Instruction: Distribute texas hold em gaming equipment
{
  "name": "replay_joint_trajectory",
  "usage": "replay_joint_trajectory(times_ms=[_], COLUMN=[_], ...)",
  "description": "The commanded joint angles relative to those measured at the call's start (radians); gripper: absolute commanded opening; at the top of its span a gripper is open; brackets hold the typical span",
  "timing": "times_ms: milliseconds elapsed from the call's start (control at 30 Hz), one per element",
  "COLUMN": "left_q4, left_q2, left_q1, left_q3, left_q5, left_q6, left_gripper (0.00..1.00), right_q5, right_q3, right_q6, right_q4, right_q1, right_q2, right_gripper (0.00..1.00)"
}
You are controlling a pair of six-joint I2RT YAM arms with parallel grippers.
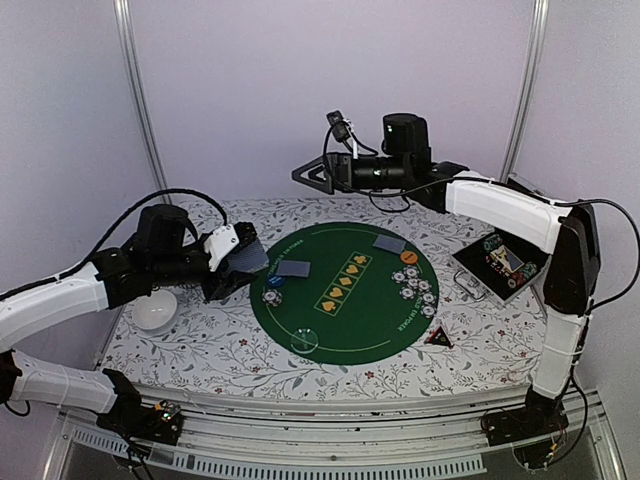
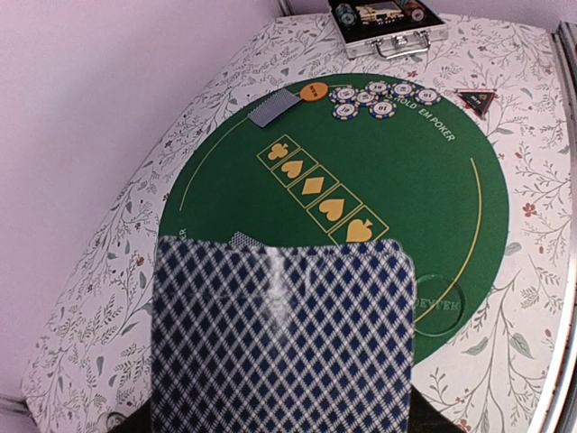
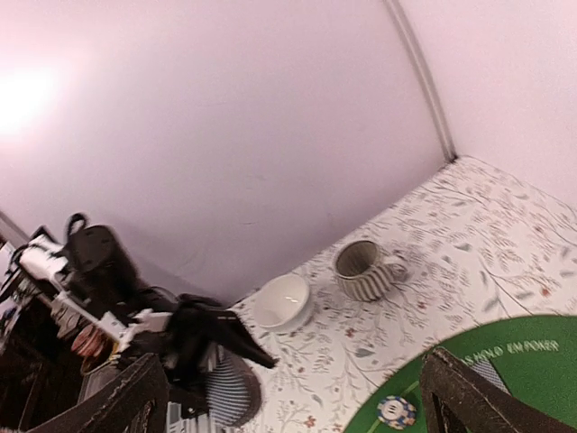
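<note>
Card deck [image 2: 284, 343] clamped in left claw [image 1: 238, 264].

Fingers [image 3: 126, 406] spread wide, striped mug [image 3: 363, 271] beside white bowl [image 3: 282, 302]

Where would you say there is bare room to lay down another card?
The green mat is bare between the row of suit symbols and its near rim; the floral cloth in front is bare too. It is crowded around the chip cluster and orange button at the right.
</note>
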Motion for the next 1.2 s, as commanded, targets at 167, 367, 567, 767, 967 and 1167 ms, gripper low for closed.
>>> replay_joint_trajectory(times_ms=[167, 367, 567, 767, 967, 1167], left_q4=[0.030, 0.043, 0.043, 0.046, 0.053, 0.054], left_q2=[-0.004, -0.014, -0.013, -0.020, -0.022, -0.022], left_q1=[0.000, -0.001, -0.001, -0.001, 0.000, -0.001], left_q3=[-0.003, -0.010, -0.008, -0.010, -0.013, -0.015], left_q5=[0.010, 0.014, 0.016, 0.008, 0.006, 0.003], left_q6=[0.006, 0.006, 0.005, 0.004, 0.006, 0.007], left_gripper=[0.56, 0.56, 0.56, 0.56, 0.56, 0.56], right_q5=[-0.202, -0.289, -0.189, -0.012, 0.043, 0.037], right_q3=[0.087, 0.137, 0.183, 0.266, 0.272, 0.276], right_q6=[-0.003, 0.009, -0.022, -0.090, -0.175, -0.195], right_q4=[-0.035, -0.052, -0.125, -0.317, -0.396, -0.411], right_q1=[0.123, 0.151, 0.171, 0.161, 0.150, 0.137], right_q2=[0.147, 0.217, 0.265, 0.294, 0.251, 0.214], right_gripper=[1.00, 0.97, 0.95, 0.87, 0.86, 0.79])
